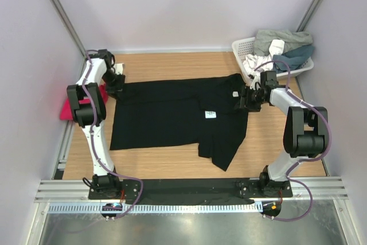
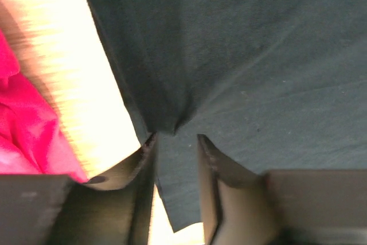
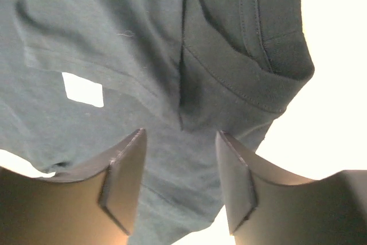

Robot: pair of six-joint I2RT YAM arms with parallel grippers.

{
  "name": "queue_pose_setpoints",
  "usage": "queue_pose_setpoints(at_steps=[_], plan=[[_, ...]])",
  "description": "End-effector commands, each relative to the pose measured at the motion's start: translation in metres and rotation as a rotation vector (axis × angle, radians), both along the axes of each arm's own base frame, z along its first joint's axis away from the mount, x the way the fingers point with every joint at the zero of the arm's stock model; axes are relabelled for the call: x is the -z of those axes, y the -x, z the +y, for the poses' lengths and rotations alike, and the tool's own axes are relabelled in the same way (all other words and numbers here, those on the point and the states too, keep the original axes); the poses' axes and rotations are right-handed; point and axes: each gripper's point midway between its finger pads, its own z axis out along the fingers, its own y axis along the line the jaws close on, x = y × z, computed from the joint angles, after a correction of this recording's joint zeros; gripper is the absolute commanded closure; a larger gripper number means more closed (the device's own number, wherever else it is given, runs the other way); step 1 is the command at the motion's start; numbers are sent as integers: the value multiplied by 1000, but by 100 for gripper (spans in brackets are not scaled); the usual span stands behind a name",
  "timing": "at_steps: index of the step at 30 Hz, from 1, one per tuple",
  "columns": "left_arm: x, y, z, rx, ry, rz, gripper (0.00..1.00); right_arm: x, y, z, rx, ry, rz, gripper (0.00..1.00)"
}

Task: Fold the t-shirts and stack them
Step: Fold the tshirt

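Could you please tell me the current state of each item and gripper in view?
black t-shirt: spread flat on the table, folding unfinished.
pink t-shirt: bunched at the table's left edge, partly hidden.
basket: holding a heap of clothes.
left gripper: jaws open, at the black t-shirt's left edge.
right gripper: jaws open, over the black t-shirt's right end.

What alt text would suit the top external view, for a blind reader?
A black t-shirt lies spread flat on a wooden table, with the left gripper at its left edge and the right gripper at its right edge. A pink t-shirt lies at the far left, and a white basket of clothes stands in the far right corner.
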Motion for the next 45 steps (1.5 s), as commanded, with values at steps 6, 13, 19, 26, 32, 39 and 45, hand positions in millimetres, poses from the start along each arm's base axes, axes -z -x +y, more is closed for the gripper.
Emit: queue_pose_setpoints(at_steps=[6,13,19,26,32,39,45], plan=[[-80,-19,-22,11,99,-214,49,-55,-43,-4,11,11,-200,38],[-54,-37,-34,23,117,-178,50,-35,-83,-4,22,2,-198,39],[-28,-54,-38,25,130,-162,54,-38,-128,0,4,24,-257,42],[-6,-67,-34,35,112,-150,55,-42,-153,38,-90,27,-290,43],[5,-66,-30,22,93,-129,55,-38,-140,57,-129,37,-272,42],[10,-67,-25,3,89,-122,55,-23,-123,62,-166,75,-248,42],[17,-69,-19,-10,69,-115,55,-8,-139,54,-163,135,-240,42]])
